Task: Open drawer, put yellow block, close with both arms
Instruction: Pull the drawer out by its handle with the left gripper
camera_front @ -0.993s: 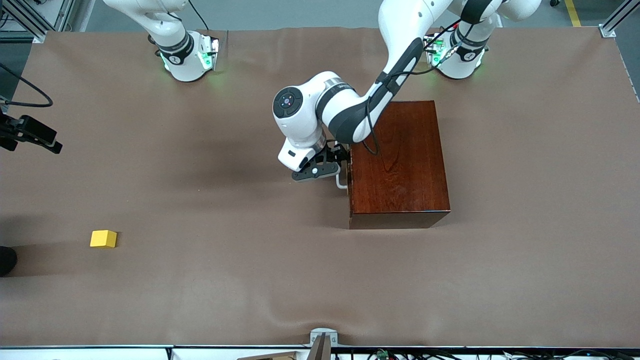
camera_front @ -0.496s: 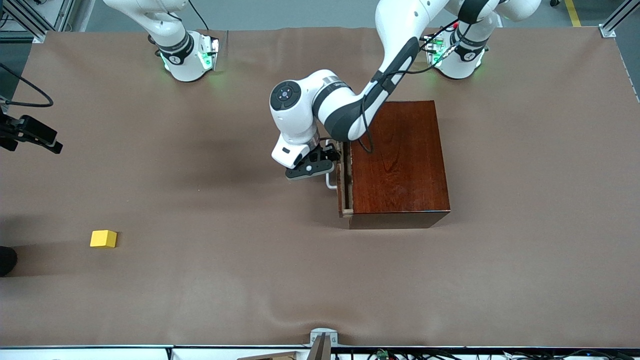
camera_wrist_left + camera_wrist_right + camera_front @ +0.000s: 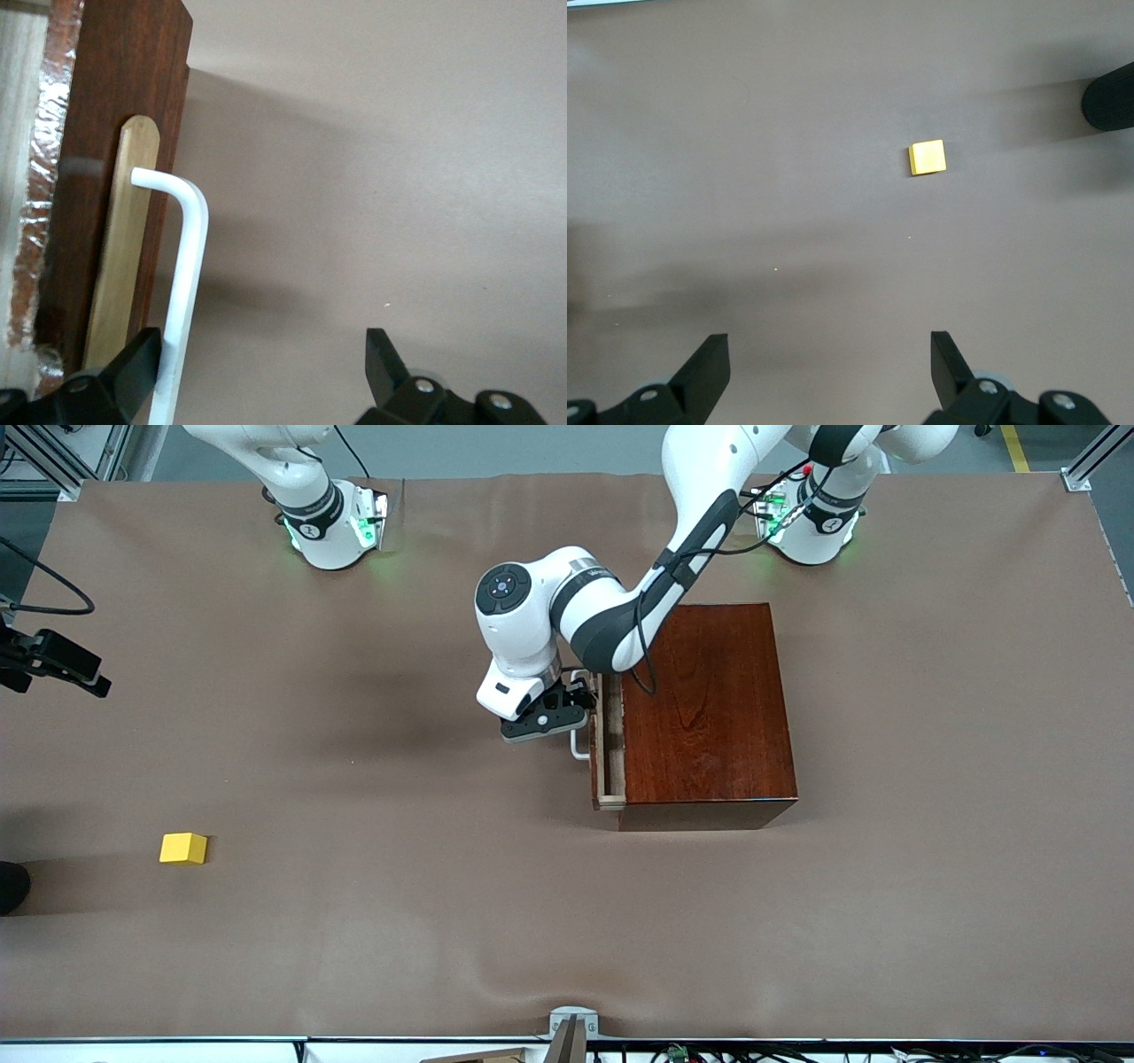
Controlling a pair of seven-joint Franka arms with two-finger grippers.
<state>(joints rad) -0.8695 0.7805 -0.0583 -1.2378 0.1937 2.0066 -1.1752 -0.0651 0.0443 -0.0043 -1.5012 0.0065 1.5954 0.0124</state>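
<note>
A wide table (image 3: 354,939) covered in brown cloth carries everything here. Two white arms rise from green-lit bases along its upper edge in the front view.

A glossy reddish-brown wooden box (image 3: 709,708) stands toward the left arm's end of the table. Its drawer (image 3: 608,744) is pulled a short way out on the side that faces the right arm's end, so a narrow strip of pale wood shows.

The left arm bends down in front of the drawer, and the left tool (image 3: 551,717) sits at the white handle (image 3: 579,744). The front view cannot show how wide that tool stands. The left wrist view does: its two black fingers (image 3: 133,376) are spread wide, with one finger touching the handle bar (image 3: 188,283) and the other well apart from it over bare cloth. The tool is not clenched on the bar.

The right arm waits. Only its base, lower links and black fingers show in the front view. The right wrist view shows the right tool (image 3: 828,376) spread wide, empty, over bare table.

The yellow block (image 3: 183,849) lies on the table near the right arm's end, well apart from the box and nearer to the front camera. The right wrist view also shows it (image 3: 928,158), with nothing touching it.
</note>
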